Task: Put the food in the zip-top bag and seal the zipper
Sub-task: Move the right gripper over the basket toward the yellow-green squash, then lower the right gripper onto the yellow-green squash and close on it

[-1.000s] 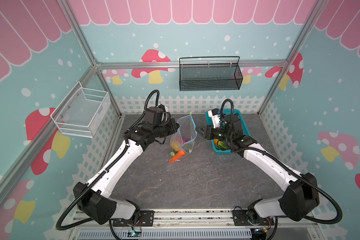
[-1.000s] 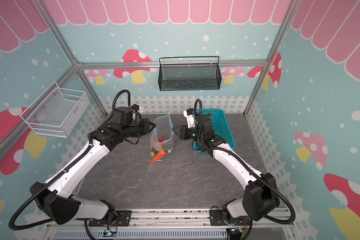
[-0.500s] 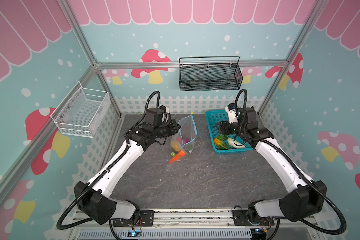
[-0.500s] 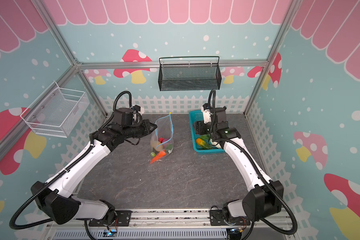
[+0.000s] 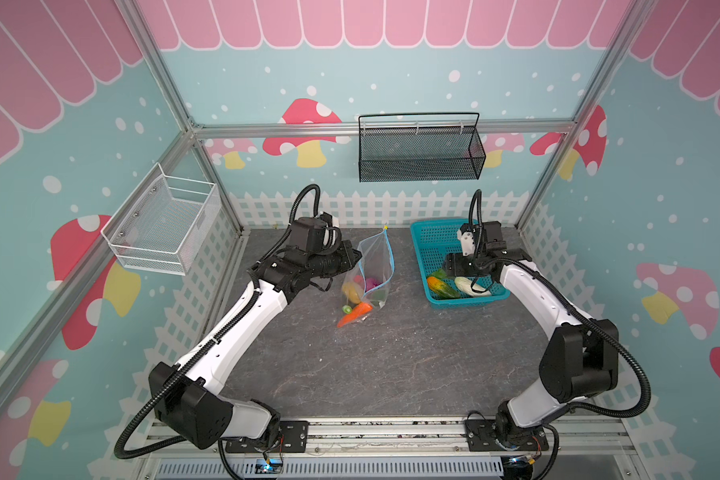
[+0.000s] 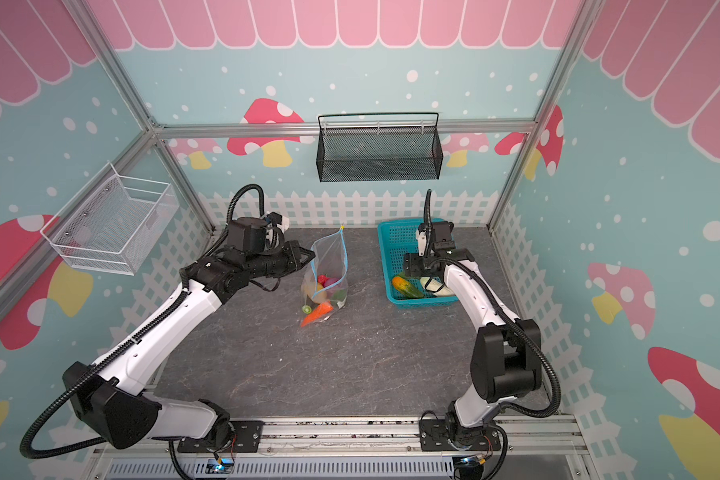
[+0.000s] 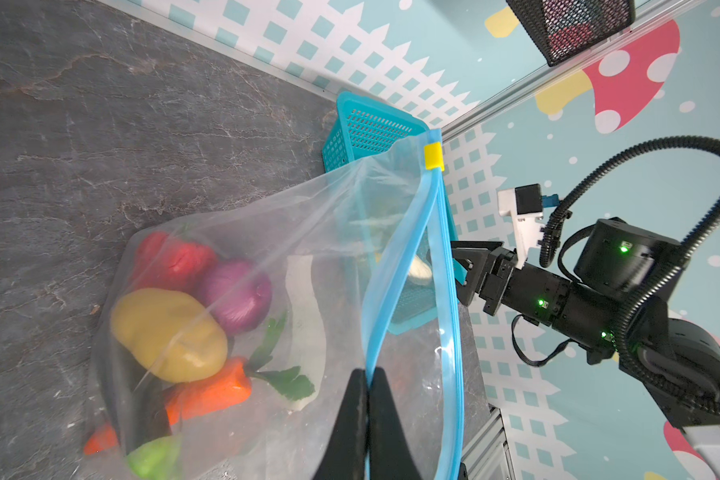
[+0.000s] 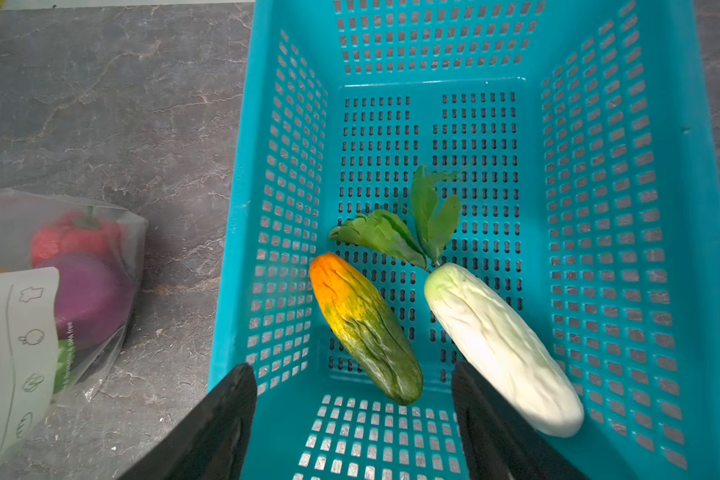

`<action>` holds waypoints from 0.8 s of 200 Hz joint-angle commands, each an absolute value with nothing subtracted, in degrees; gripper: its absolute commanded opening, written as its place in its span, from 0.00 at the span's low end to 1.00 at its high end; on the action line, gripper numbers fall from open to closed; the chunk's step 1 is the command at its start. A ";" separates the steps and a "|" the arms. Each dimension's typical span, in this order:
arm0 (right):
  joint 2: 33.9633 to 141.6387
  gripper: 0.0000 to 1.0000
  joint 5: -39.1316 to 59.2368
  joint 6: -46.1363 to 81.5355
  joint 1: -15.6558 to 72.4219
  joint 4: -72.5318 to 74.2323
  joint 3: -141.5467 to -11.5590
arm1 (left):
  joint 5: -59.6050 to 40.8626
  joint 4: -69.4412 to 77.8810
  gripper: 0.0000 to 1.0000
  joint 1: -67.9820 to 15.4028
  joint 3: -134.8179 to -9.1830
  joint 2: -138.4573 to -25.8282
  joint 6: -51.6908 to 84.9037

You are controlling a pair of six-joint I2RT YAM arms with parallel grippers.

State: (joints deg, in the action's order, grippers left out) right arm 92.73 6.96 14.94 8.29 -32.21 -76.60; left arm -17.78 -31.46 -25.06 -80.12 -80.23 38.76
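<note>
The clear zip-top bag (image 5: 373, 266) stands upright at mid-table, mouth open. My left gripper (image 7: 367, 374) is shut on one lip of its light blue zipper (image 7: 445, 291); the yellow slider (image 7: 433, 156) sits at the far end. Inside lie food pieces: a red strawberry (image 7: 175, 257), purple onion (image 7: 238, 291), yellow piece (image 7: 167, 332) and orange carrot (image 7: 208, 390). My right gripper (image 8: 350, 370) hangs open over the turquoise basket (image 8: 267, 208), its fingers either side of an orange-green gourd-like vegetable (image 8: 362, 324). A white leafy radish (image 8: 499, 345) lies beside it.
The basket (image 5: 422, 237) stands at the back right, a hand's width from the bag. A black mesh basket (image 5: 418, 151) hangs on the back wall and a white wire basket (image 5: 163, 226) on the left wall. White picket fencing rims the dark table.
My right gripper has swung away from the bag's mouth to above the basket, and its jaws have opened wider. The left gripper has kept its hold on the bag.
</note>
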 commanded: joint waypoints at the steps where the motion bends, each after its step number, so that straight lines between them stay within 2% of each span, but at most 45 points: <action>1: 94.99 0.77 9.60 15.36 7.03 -34.68 -75.34 | -18.89 -30.35 0.00 -24.54 -79.28 -79.10 38.06; 69: 101.05 0.76 14.37 14.51 5.31 -36.82 -75.04 | -19.74 -29.84 0.00 -23.75 -78.75 -78.75 38.30; 160: 109.73 0.74 13.68 11.69 5.39 -36.44 -77.77 | -20.51 -29.36 0.00 -22.14 -78.40 -79.36 38.56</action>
State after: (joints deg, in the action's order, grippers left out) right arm 107.66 12.95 13.23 5.30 -35.99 -75.81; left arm -19.92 -30.15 -22.50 -78.72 -80.14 38.79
